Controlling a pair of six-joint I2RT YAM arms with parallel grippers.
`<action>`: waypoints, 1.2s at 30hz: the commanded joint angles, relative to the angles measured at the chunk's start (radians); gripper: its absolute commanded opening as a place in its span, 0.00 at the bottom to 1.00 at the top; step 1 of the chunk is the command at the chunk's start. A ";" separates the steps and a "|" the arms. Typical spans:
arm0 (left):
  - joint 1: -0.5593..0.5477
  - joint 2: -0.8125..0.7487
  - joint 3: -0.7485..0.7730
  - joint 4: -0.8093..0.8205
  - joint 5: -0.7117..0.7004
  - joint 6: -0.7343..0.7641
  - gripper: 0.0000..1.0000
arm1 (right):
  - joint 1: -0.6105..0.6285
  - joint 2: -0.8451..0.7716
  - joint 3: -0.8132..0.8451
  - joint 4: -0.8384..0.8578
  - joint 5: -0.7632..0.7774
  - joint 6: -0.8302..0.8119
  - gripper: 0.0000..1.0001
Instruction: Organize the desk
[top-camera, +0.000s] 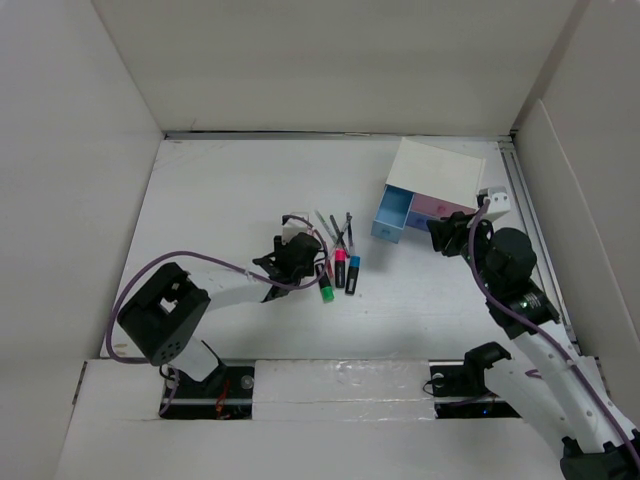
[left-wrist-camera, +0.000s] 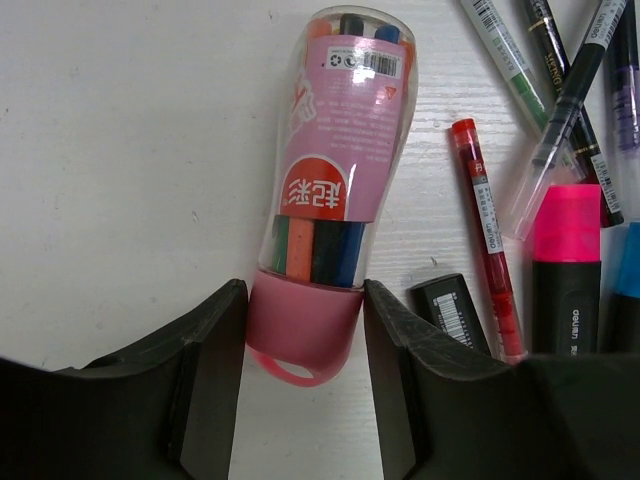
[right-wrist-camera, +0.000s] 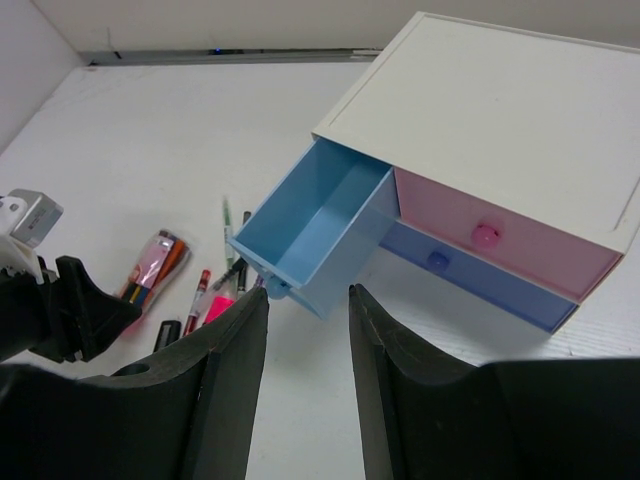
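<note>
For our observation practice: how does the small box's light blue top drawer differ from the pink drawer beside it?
The light blue drawer is pulled out, its empty inside showing; the pink drawer is pushed shut. In the right wrist view, the light blue drawer sits left, the pink drawer right. Both sit in the top row of the white box, each with a knob of its own colour.
</note>
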 joint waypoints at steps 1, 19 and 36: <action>0.006 0.006 0.022 0.018 -0.001 0.003 0.37 | 0.007 -0.010 0.006 0.064 0.003 -0.003 0.44; 0.006 0.043 0.011 0.044 -0.006 -0.007 0.26 | 0.007 -0.038 0.009 0.041 0.017 -0.003 0.44; -0.020 -0.355 0.437 -0.369 0.253 0.024 0.09 | 0.016 -0.050 0.009 0.054 0.032 0.006 0.44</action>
